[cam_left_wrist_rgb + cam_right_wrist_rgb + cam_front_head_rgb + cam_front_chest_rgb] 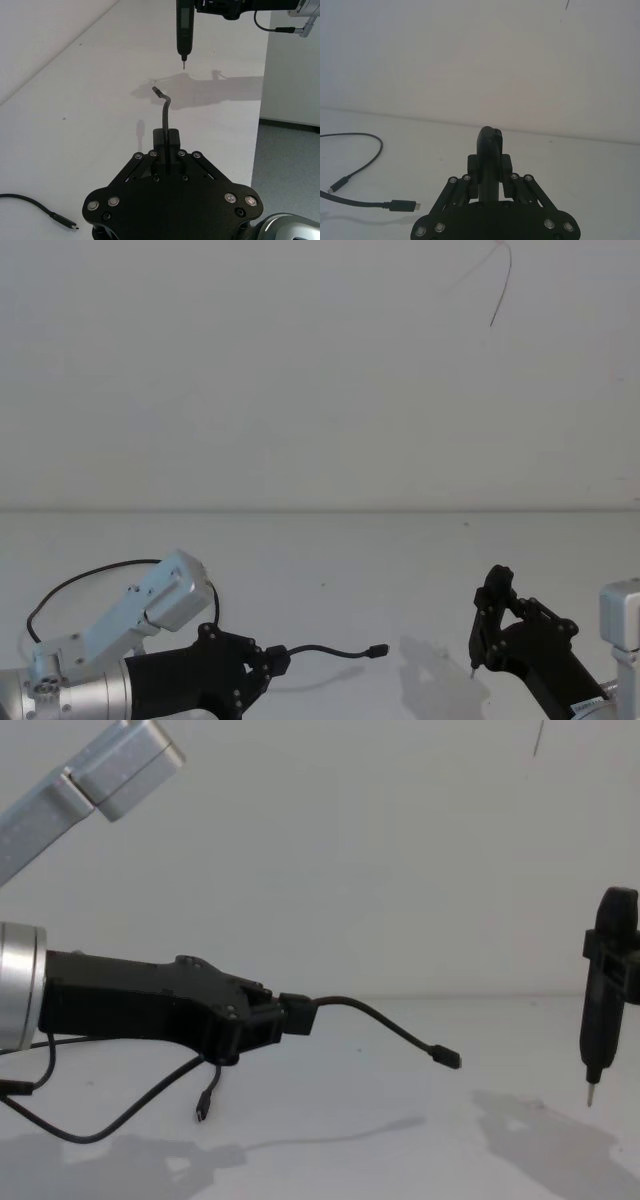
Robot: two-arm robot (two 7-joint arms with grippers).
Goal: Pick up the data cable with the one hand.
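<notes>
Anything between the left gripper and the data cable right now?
Nothing visible. The left gripper is already shut on the data cable, with a short plug end sticking out forward in the air. The right gripper holds a pen-like tool off to the right, apart from the cable.

A white table [330, 560] spreads before me, matte and bare, meeting a plain pale wall [300, 370] along its far edge. High on that wall at the far right hangs a thin dark strand [503, 280]. Off the table's edge, grey floor [287, 175] runs to another pale wall [292, 75] with a dark skirting strip [290, 123]. The light is soft and even.
</notes>
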